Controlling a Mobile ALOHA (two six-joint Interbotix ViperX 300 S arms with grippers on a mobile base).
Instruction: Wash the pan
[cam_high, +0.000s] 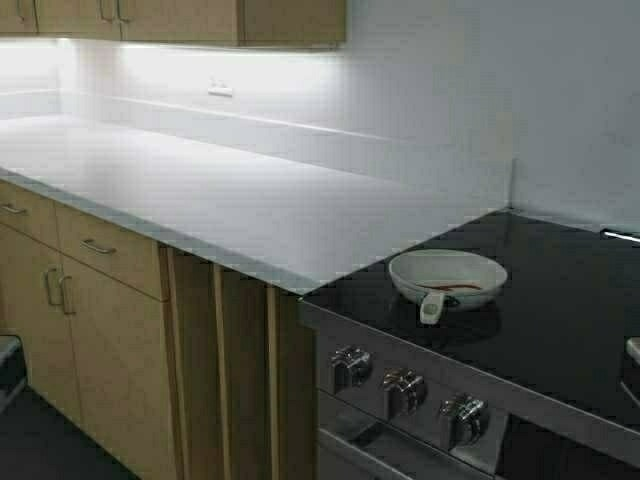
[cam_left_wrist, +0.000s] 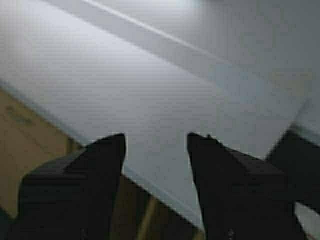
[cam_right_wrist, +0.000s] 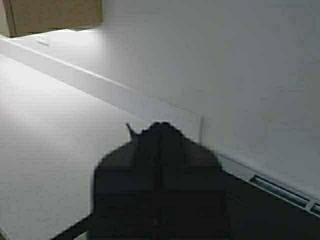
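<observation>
The pan (cam_high: 447, 277) is small, round and cream-white, with a reddish-brown smear inside. It sits on the front left of the black cooktop (cam_high: 570, 310), its short pale handle (cam_high: 432, 306) pointing toward me. Neither gripper shows in the high view. In the left wrist view my left gripper (cam_left_wrist: 156, 142) is open and empty, held in front of the white countertop's edge (cam_left_wrist: 125, 80). In the right wrist view my right gripper (cam_right_wrist: 161, 127) is shut with nothing in it, above where countertop meets stove. The pan's edge is in the left wrist view.
A long white countertop (cam_high: 200, 190) runs left of the stove, with wooden drawers and cabinet doors (cam_high: 100, 255) below and wall cabinets (cam_high: 180, 20) above. Three metal knobs (cam_high: 404, 388) line the stove front. A white wall with an outlet (cam_high: 220, 90) stands behind.
</observation>
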